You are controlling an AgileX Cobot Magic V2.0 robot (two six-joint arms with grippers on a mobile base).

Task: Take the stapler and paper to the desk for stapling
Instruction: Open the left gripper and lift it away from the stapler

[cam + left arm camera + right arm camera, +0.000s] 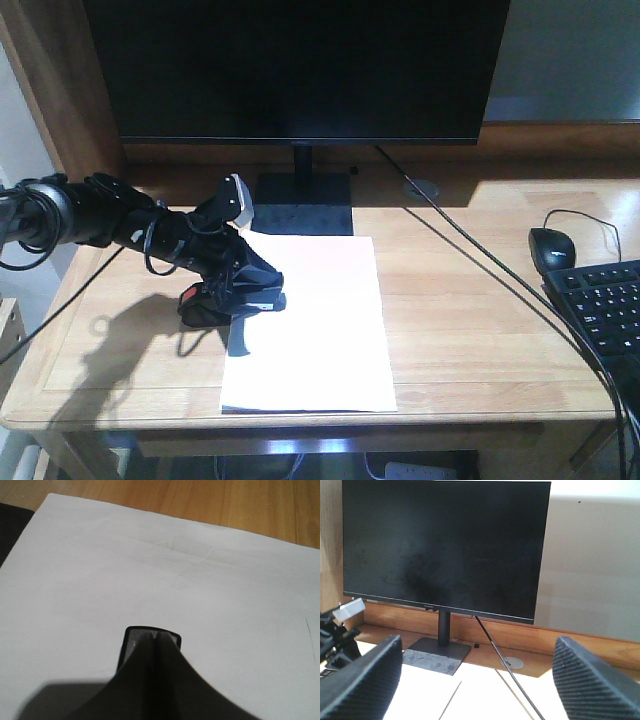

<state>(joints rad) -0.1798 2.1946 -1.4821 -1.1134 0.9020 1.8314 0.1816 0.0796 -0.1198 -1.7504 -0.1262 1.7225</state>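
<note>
Counter (480,330): light wood with a plank grain; we found it already carrying both task items, so we judged the fetching largely done
Paper (310,320): white sheet lying flat near the counter's middle, in front of the monitor's foot, long side running toward the front edge; we took this flat, squared lay as readiness for stapling
Stapler (235,300): black with an orange-red patch, at the paper's left edge, its nose reaching over the sheet; in the left wrist view its dark tip (150,642) sat over the white surface, which we read as lining up on the margin
Left pincer (240,280): closed around the stapler, holding it low at the sheet's edge
Right pincer (475,680): fingers spread wide, holding nothing, raised and facing the monitor; we judged it kept clear of the work
Monitor (295,65): dark screen at the back
Keyboard (605,310) and mouse (550,247): far right, well apart from the paper
</note>
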